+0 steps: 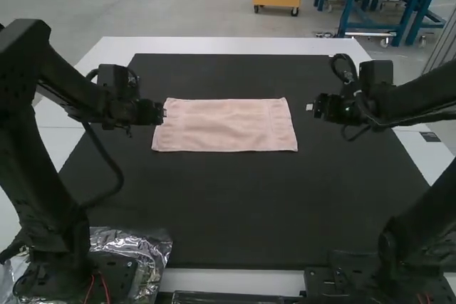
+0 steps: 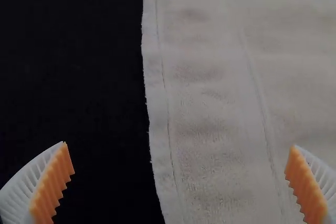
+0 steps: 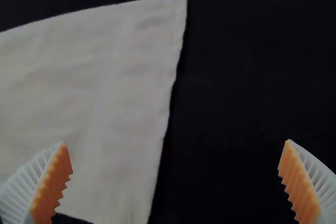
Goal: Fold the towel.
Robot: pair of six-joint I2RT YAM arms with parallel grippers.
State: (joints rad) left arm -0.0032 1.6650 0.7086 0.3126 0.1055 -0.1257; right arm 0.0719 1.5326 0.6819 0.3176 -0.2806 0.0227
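From my seat, the pink towel (image 1: 228, 126) lies flat on the dark mat (image 1: 235, 208), its long axis running across from one arm to the other. In the high view, the left gripper (image 1: 157, 112) is the nearer, right at the towel's left end, while the right gripper (image 1: 315, 109) stands off a little beyond the other end. Both forearms angle inward from the sides, putting each hand beside a short edge. I have nothing grasped: both sets of jaws are spread wide, and each wrist view puts a short edge of cloth in line with the space between the fingers. The narrow shape makes me suspect a lengthwise fold is already in, though I can't count the layers. If so, I'd next bring one end over the other, and I'd worry about pinching only the top layer and skewing the stack.
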